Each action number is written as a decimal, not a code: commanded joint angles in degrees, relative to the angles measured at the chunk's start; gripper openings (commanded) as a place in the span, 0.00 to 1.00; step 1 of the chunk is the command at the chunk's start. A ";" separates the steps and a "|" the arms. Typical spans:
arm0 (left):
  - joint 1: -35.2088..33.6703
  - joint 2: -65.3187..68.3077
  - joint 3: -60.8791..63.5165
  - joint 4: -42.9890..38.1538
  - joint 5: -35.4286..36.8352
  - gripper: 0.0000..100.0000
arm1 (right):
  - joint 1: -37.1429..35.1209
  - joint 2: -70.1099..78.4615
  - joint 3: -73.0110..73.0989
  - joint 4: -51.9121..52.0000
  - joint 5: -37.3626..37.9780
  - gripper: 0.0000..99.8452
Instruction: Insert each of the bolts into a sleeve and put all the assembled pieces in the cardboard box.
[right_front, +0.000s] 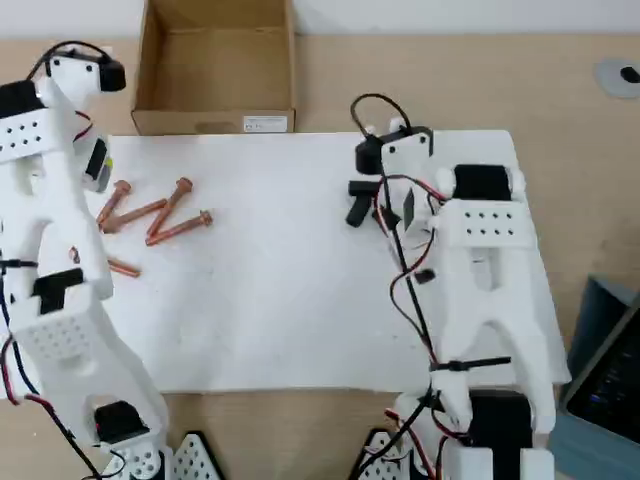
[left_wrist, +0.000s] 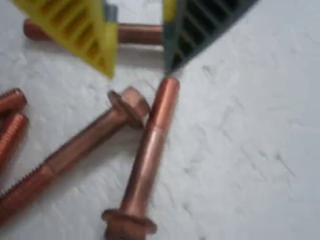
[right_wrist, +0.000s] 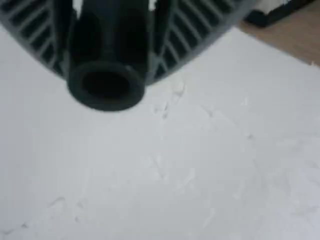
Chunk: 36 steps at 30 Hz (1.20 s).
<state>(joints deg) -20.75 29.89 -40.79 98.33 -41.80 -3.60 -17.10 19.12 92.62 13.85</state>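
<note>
At the left, the left gripper (left_wrist: 140, 72) hangs low over the loose bolts (right_front: 168, 210) on the white board (right_front: 300, 310). Its jaws are apart and hold nothing, and one tip is just at the end of a bolt. At the right, the right gripper (right_front: 362, 203) is closed around a black sleeve (right_wrist: 107, 55). I judge the task is only beginning: no bolt is inserted, and no piece lies in the cardboard box (right_front: 213, 122).
</note>
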 joint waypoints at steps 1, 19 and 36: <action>-0.44 3.03 -6.59 0.53 -2.64 0.07 | 1.01 -2.33 0.04 -0.53 0.53 0.01; 0.00 23.43 -21.89 0.53 -4.66 0.08 | 1.01 -2.24 0.04 -0.35 0.18 0.01; 0.97 31.78 -23.91 0.35 -4.48 0.07 | 1.01 -2.24 0.04 -0.44 0.09 0.01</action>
<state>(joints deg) -20.75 60.75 -63.74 98.77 -46.11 -3.60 -17.10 19.21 92.62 14.02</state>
